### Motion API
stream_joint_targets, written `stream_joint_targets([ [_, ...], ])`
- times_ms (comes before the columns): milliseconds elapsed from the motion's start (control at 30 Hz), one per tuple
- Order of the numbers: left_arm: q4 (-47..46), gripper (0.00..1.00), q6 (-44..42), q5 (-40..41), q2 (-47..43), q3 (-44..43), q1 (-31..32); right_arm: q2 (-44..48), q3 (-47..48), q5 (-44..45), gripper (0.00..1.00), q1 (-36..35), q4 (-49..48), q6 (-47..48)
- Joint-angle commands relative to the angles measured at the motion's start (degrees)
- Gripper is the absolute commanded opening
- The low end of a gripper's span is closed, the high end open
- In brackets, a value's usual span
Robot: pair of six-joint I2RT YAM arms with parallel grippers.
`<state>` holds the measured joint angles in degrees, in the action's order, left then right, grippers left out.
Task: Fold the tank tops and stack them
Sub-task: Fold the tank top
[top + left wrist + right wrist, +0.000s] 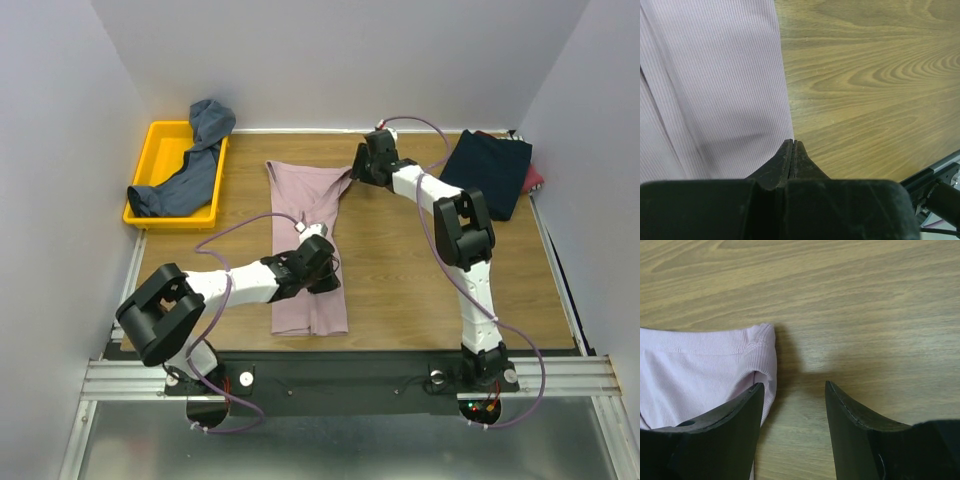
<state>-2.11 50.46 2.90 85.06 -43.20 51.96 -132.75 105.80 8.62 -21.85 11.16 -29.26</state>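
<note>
The dusty pink tank top [305, 250] lies flat and lengthwise in the middle of the table. My left gripper [325, 275] is shut on its right side edge; in the left wrist view the closed tips [792, 142] meet the cloth's edge [720, 90] at table level. My right gripper [365, 165] is open at the far right strap corner; its left finger [740, 410] is over the pink strap [757, 347], its right finger over bare wood. The blue-grey tank top [195, 165] hangs over the tray. A folded navy top [487, 170] lies on a red one [535, 180].
The yellow plastic tray [160, 145] stands at the far left. The navy and red pile is at the far right corner. White walls close the table on three sides. Bare wood [420, 290] lies between the pink top and my right arm.
</note>
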Motion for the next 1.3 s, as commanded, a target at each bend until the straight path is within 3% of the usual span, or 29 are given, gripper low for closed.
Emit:
stream_joint_targets([
  [0, -3.69, 0.00, -1.50, -2.19, 0.63, 1.01, -0.55, -0.23, 2.66, -1.59, 0.57, -0.13, -1.40, -2.38],
  [133, -4.39, 0.00, -1.41, -2.54, 1.86, 1.63, -0.72, -1.37, 3.36, -0.98, 0.55, -0.13, -1.75, -2.82],
  [333, -5.01, 0.00, -1.24, -4.20, 2.75, 2.77, -0.73, -4.35, 7.04, -2.03, 0.33, -0.13, -2.11, -2.82],
  [633, -5.27, 0.00, -1.33, -4.74, 3.54, 3.47, -0.90, -5.68, 9.07, -2.38, 0.31, -0.13, -2.19, -3.09],
  [933, -5.71, 0.00, -1.50, -5.53, 4.24, 3.83, -0.90, -4.98, 9.34, -2.91, 0.13, -1.09, -3.33, -3.88],
  [1267, -5.80, 0.00, -1.77, -5.80, 4.59, 4.18, -0.90, -4.71, 9.87, -2.73, 0.06, -1.44, -4.57, -5.64],
])
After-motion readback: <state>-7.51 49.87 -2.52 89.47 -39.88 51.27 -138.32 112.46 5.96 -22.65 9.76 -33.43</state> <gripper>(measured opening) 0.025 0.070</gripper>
